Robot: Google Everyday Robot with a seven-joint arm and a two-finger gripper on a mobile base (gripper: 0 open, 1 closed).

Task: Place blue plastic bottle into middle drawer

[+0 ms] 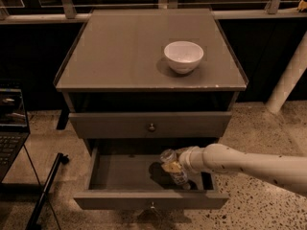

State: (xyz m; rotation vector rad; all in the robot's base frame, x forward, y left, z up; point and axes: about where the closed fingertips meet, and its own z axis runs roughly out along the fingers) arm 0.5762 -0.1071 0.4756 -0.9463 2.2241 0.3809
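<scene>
The middle drawer (120,199) is pulled open below the cabinet top. My arm reaches into it from the right. My gripper (183,166) is inside the drawer's right half, opening around the blue plastic bottle (173,169). The bottle is clear with a pale label. It is tilted, with its white cap up and to the left and its base down near the drawer's front wall. It casts a dark shadow on the drawer floor to its left.
The like drawer above (151,127) is closed. A white bowl (183,56) stands on the cabinet top (120,56), right of centre. A laptop (9,128) and a black pole (45,190) are at the left. A white post (288,80) is at the right.
</scene>
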